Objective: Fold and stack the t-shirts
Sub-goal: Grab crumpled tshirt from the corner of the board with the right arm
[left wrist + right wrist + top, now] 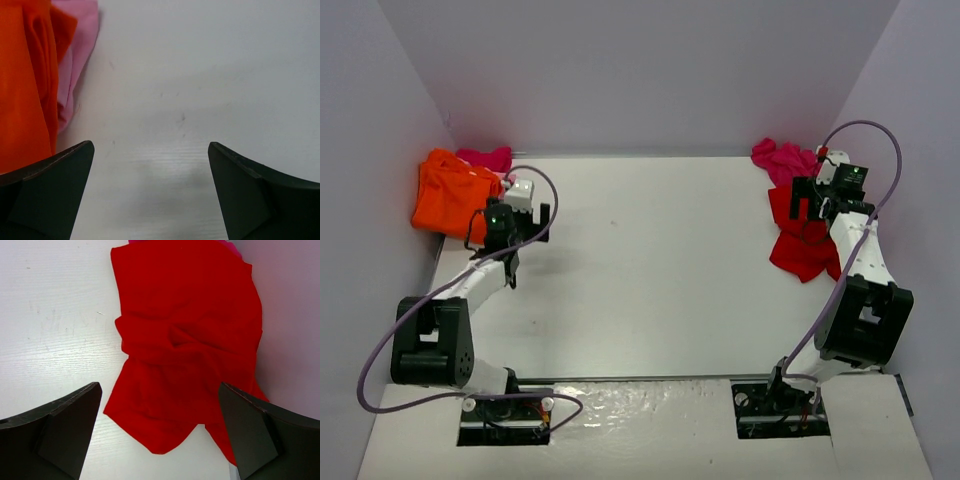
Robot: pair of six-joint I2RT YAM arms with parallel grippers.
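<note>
An orange t-shirt (450, 200) lies bunched at the back left of the table, with a pink t-shirt (486, 158) behind it. My left gripper (526, 236) stands open just right of them, over bare table. In the left wrist view the orange t-shirt (22, 85) and the pink t-shirt (80, 45) are at the left, and nothing lies between the left gripper's (151, 145) fingers. At the back right a magenta t-shirt (782, 160) lies crumpled, with a red t-shirt (803, 248) in front of it. My right gripper (815, 212) hangs open above the red t-shirt (185, 340), apart from it.
Grey walls close the table (650, 260) in on the left, back and right. The right wall (290, 315) runs close beside the red t-shirt. Purple cables loop off both arms.
</note>
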